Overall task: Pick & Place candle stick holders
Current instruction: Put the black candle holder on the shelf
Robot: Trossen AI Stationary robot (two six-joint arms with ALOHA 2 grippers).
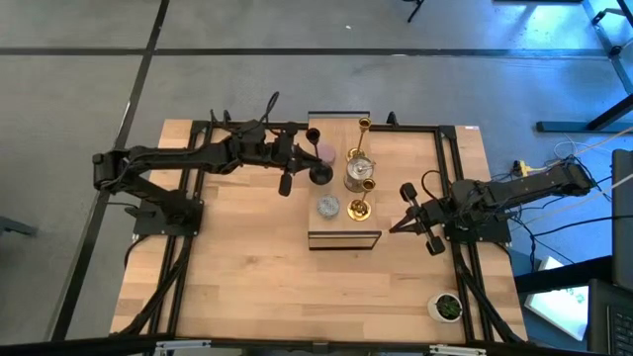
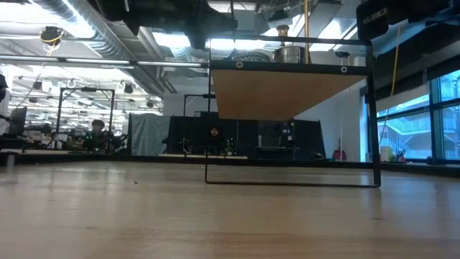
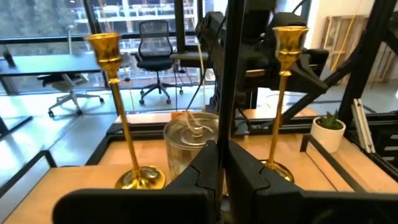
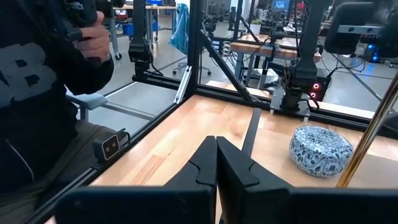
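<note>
Honestly, our worry is the left gripper (image 1: 297, 158), pinched shut on the stem of the black holder (image 1: 321, 175) at the raised shelf (image 1: 344, 238); one sideways nudge could topple the tall gold holder (image 1: 362, 138). The right gripper (image 1: 400, 226) is closed too, but empty. We can't read any labels.

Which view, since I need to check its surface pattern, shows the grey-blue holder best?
The right wrist view: the grey-blue holder lies close on the wood, and its leafy pattern is plain to see. The high view shows it only as a small round spot from above. The low view shows only part of it at the shelf's edge, and the left wrist view does not show it.
</note>
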